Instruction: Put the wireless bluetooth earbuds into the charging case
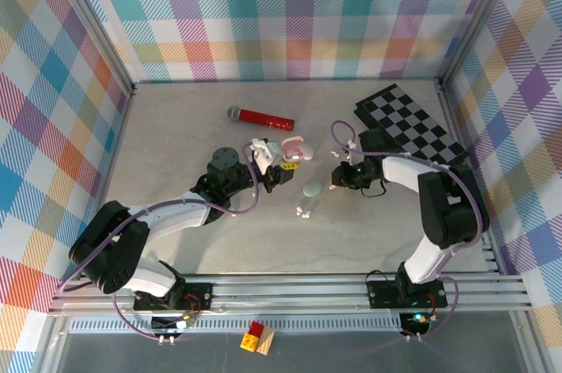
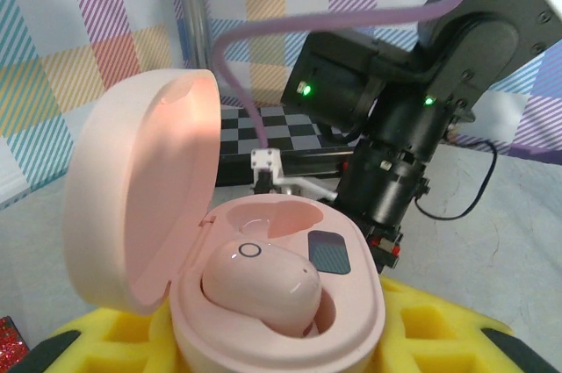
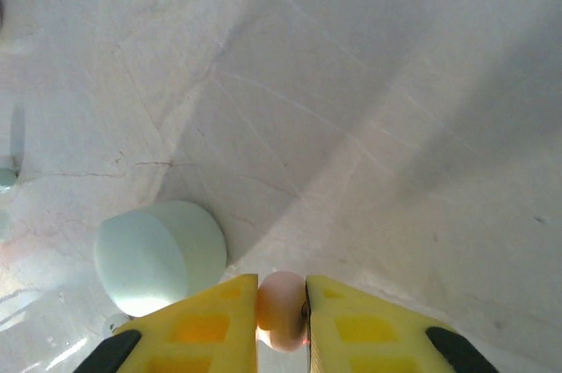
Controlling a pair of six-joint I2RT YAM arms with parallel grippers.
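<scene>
Found the left pincer (image 1: 281,161) clamped on the pink charging case (image 1: 295,147), slightly left of centre in the top view. Saw the case open in the left wrist view, lid tipped up at the left, with yellow pads (image 2: 439,338) along the bottom edge on either side of its base. Counted one pink earbud (image 2: 259,281) seated in the nearer well. Noted the farther well (image 2: 263,213) bare, with a dark rectangular patch (image 2: 327,252) just to its right.

Found the right pincer (image 3: 281,290) closed on a second pink earbud (image 3: 281,316), pinched between two yellow fingers at the bottom centre of the right wrist view, over the pale worktop (image 3: 395,127). Saw a pale green oval case (image 3: 158,254) shut and lying on the worktop just left of those fingers.

Placed the right pincer right of centre in the top view, apart from the pink case, with the green case below and between the two pincers. Spotted tiny white bits (image 1: 303,211) just below the green case. Noted a red microphone (image 1: 261,117) at upper centre and a checkered board (image 1: 413,123) at upper right.
</scene>
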